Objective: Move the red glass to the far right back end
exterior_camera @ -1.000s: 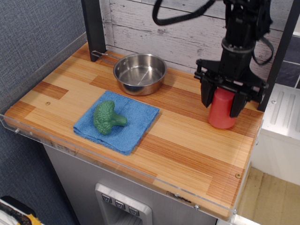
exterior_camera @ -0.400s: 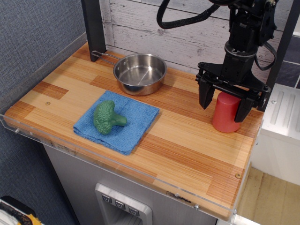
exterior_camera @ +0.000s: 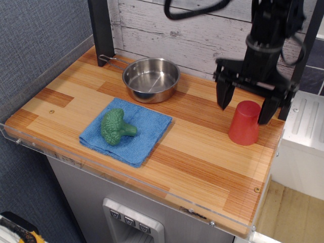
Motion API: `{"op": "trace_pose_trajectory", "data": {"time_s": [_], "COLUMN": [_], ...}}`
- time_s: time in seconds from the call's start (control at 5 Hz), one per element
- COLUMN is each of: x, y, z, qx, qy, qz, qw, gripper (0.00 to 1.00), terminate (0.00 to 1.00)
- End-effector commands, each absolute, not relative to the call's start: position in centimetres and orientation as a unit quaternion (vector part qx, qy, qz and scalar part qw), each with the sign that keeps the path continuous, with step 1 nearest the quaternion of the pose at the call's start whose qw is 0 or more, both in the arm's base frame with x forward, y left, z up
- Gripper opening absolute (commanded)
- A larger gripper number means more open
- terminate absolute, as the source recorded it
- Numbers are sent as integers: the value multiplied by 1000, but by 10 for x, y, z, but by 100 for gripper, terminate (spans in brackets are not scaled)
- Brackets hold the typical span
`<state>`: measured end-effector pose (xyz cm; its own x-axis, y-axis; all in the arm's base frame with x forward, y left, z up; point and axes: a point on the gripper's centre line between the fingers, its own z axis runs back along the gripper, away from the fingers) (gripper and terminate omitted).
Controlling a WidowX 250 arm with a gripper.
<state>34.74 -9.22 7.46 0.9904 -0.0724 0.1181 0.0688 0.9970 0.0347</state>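
Note:
The red glass [exterior_camera: 245,123] stands upside down on the wood countertop [exterior_camera: 202,157] near the right edge, a little in front of the back right corner by the whitewashed planks and black post [exterior_camera: 304,55]. My gripper [exterior_camera: 244,108] hangs just above and behind the glass. Its fingers [exterior_camera: 223,96] are spread wide on either side of the glass top and do not touch it. The gripper is open and empty.
A steel bowl [exterior_camera: 151,79] with a wire handle sits at the back middle. A blue cloth [exterior_camera: 127,130] with a green broccoli toy [exterior_camera: 116,127] lies front left of centre. A clear acrylic rim runs along the front and left edges.
My gripper has let go of the red glass and risen straight up. The glass stays on the counter near the right edge.

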Motion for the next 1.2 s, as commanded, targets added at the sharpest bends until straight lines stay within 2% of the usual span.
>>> {"op": "trace_pose_trajectory", "data": {"time_s": [0.0,0.2,0.4,0.6,0.8,1.0], "x": [316,308,306,314,322,328], "y": [-76,-52,-31,-14,-6,-3], "z": [132,137,144,147,148,145], "qx": [13,5,5,7,18,-6], "qy": [-112,-103,-112,-117,-148,-137], "qz": [9,49,80,94,114,95], "qw": [994,993,990,989,982,986], "gripper": [100,100,100,100,100,100], "terminate": [0,0,0,0,0,0]}}
